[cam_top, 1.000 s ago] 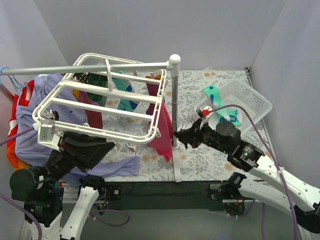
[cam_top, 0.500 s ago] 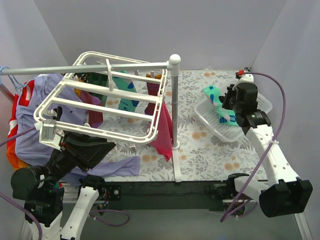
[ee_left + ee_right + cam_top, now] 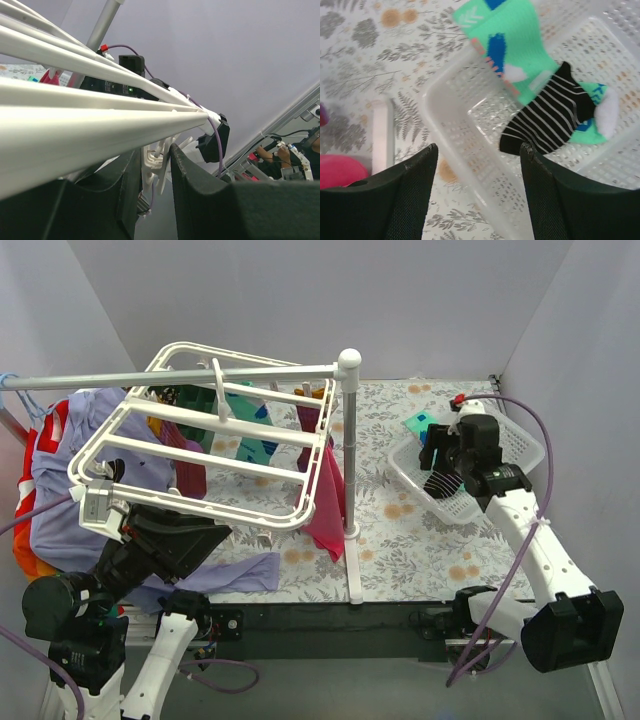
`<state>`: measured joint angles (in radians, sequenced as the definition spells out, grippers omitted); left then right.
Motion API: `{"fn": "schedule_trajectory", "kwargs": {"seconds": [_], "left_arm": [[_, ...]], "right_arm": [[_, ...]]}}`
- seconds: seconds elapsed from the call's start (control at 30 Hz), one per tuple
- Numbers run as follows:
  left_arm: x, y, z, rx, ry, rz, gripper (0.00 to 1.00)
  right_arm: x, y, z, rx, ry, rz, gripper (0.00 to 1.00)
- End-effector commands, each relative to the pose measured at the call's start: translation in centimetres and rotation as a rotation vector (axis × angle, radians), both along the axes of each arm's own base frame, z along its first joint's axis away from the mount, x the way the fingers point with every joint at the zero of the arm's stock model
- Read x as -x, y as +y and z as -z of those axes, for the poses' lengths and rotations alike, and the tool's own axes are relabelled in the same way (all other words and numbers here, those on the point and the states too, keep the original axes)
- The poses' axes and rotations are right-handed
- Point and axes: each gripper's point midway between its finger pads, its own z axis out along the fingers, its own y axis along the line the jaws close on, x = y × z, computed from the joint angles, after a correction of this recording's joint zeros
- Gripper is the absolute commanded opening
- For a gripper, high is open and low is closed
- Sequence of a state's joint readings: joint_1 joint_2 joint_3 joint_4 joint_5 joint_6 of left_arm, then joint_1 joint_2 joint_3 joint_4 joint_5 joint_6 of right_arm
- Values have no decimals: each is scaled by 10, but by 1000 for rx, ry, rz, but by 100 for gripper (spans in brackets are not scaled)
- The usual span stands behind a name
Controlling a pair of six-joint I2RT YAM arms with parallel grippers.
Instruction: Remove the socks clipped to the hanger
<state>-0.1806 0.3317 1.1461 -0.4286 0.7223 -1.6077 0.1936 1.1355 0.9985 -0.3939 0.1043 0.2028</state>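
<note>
The white hanger (image 3: 205, 462) hangs tilted from the grey rail, and several socks are clipped under it: teal (image 3: 248, 436), magenta (image 3: 327, 502), dark red (image 3: 190, 472). My left gripper (image 3: 236, 530) is shut on the hanger's near edge. In the left wrist view a white clip (image 3: 156, 159) sits between the jaws (image 3: 155, 170) under the crossbars (image 3: 75, 120). My right gripper (image 3: 440, 462) hovers open over the mesh basket (image 3: 520, 445), holding nothing. A black striped sock (image 3: 551, 125) lies loose in the basket (image 3: 436, 102) on a teal sock (image 3: 517, 47), just beyond the right gripper (image 3: 479, 148).
The grey rail's white pole (image 3: 347, 450) stands mid-table beside the magenta sock. A lavender shirt (image 3: 55, 485) and other garments hang at the left. A purple cloth (image 3: 240, 575) lies on the floral tablecloth (image 3: 400, 540) near my left arm.
My right arm swung from beside the pole over to the basket and opened. The black striped sock now lies loose in the basket. The left arm and hanger stayed put.
</note>
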Motion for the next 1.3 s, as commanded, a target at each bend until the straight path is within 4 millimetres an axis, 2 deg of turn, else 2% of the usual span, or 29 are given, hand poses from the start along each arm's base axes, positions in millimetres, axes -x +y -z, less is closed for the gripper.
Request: {"fn": "schedule_trajectory", "kwargs": {"seconds": [0.0,0.03,0.07,0.1,0.17,0.23,0.27,0.33,0.37,0.43,0.47,0.53,0.57,0.6,0.63,0.7,0.8,0.83,0.9,0.93,0.97,1.07,1.1,1.13,1.17,1.2,1.23,1.27], "left_arm": [[-1,-1,4,-20,13,5,3],[-1,-1,3,-20,13,6,3],[0,-1,2,-20,10,4,3],[0,-1,2,-22,14,6,3],[1,-1,1,-25,13,9,3],[2,-1,-2,-23,12,10,3],[3,-1,-2,-23,10,8,3],[1,0,-1,-20,16,3,3],[2,0,-1,-17,17,4,3],[2,0,-1,-13,23,3,3],[2,0,0,-10,27,3,3],[1,0,0,-6,33,2,3],[1,0,0,-2,38,3,3],[1,0,0,-1,39,2,3],[1,0,0,2,40,3,3],[1,0,-1,7,46,1,3],[0,0,0,14,58,1,3],[0,1,-1,17,59,1,3],[2,1,-2,22,58,1,3],[1,1,-3,25,62,0,3],[2,1,-3,27,64,2,3],[3,1,-6,31,64,6,3],[2,1,-6,35,68,1,3],[3,2,-7,39,68,3,2],[4,1,-9,42,69,5,3],[4,1,-9,42,70,6,3],[5,2,-9,45,72,6,3],[4,1,-9,50,81,11,3]], "right_arm": [[42,66,-9,-73,-25,-242,72],[53,77,-15,-88,-49,-285,72],[70,101,-15,-104,-50,-369,72],[79,111,-14,-131,-47,-393,72],[113,139,-12,-196,-33,-532,72],[138,152,-13,-260,-35,-604,72],[150,167,-22,-302,-77,-669,71],[170,176,-37,-377,-140,-728,70],[182,187,-43,-411,-180,-783,70],[192,193,-51,-441,-224,-815,70],[204,201,-49,-448,-226,-859,70],[211,215,-61,-490,-292,-906,69],[222,224,-62,-504,-299,-955,70],[226,232,-73,-550,-358,-980,71],[228,242,-68,-551,-353,-997,72],[243,260,-76,-579,-395,-1068,74],[254,299,-76,-562,-411,-1145,77],[255,320,-78,-562,-408,-1177,78],[263,344,-81,-571,-418,-1230,79],[265,367,-83,-583,-422,-1269,80],[269,378,-84,-590,-423,-1295,80],[274,418,-91,-621,-435,-1369,80],[274,433,-79,-608,-411,-1387,81],[273,444,-94,-627,-440,-1400,82],[274,451,-96,-633,-447,-1411,83],[272,463,-82,-615,-428,-1423,86],[272,470,-82,-605,-441,-1437,86],[271,479,-94,-617,-476,-1444,87]]}}
